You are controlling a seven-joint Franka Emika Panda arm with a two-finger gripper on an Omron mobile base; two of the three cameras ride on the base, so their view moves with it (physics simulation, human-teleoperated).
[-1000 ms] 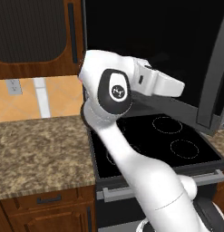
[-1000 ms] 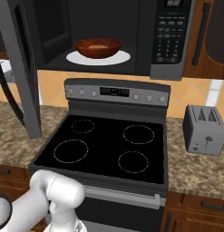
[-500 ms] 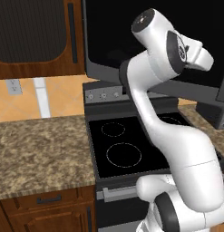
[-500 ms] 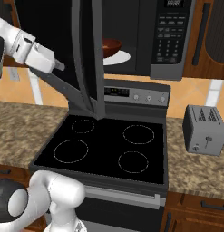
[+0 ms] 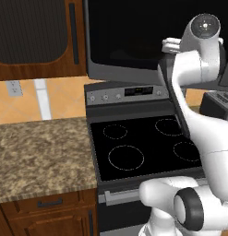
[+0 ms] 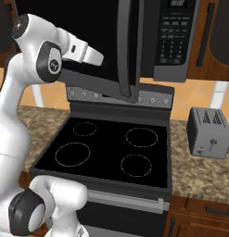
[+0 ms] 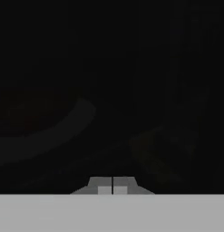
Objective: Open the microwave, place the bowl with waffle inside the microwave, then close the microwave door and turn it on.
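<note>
The microwave (image 6: 174, 37) hangs above the stove, its button panel showing at the right. The microwave door (image 6: 111, 28) stands slightly ajar, its long grey handle (image 6: 130, 46) near the panel; in the left base view the door (image 5: 124, 37) spans the top as black glass. My gripper (image 6: 100, 59) is shut, holds nothing, and presses against the door's outer face. In the hand view the shut gripper (image 7: 112, 186) meets dark glass, with a faint pale curve behind it. The door hides the bowl and the waffle.
A black-topped stove (image 6: 111, 148) with four burner rings lies below the door. A small grey toaster (image 6: 209, 134) sits on the granite counter at the right. More counter (image 5: 37, 152) runs left of the stove, under a dark wood cabinet (image 5: 32, 37).
The microwave door has swung from wide open to almost shut, covering the bowl. My arm has risen and swept across with the door, the shut gripper against it.
</note>
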